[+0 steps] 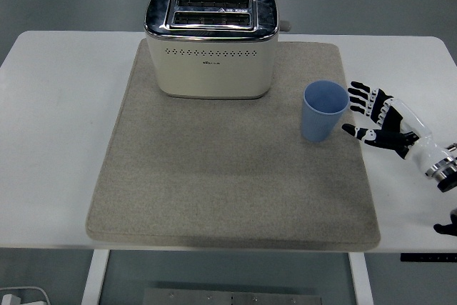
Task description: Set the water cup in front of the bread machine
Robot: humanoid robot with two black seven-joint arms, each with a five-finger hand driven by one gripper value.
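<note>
A blue water cup (pixel 324 111) stands upright and empty on the right part of a grey mat (pixel 233 176). At the mat's far edge sits the bread machine (pixel 211 42), a cream toaster with a chrome top and two slots. My right hand (pixel 373 113) reaches in from the right, fingers spread and holding nothing. Its fingertips are just to the right of the cup, a small gap still showing between them. The left arm is out of the picture.
The white table (pixel 57 119) carries the mat. A wide stretch of bare mat lies in front of the toaster, to the left of the cup. The toaster's lever (pixel 284 26) sticks out on its right side.
</note>
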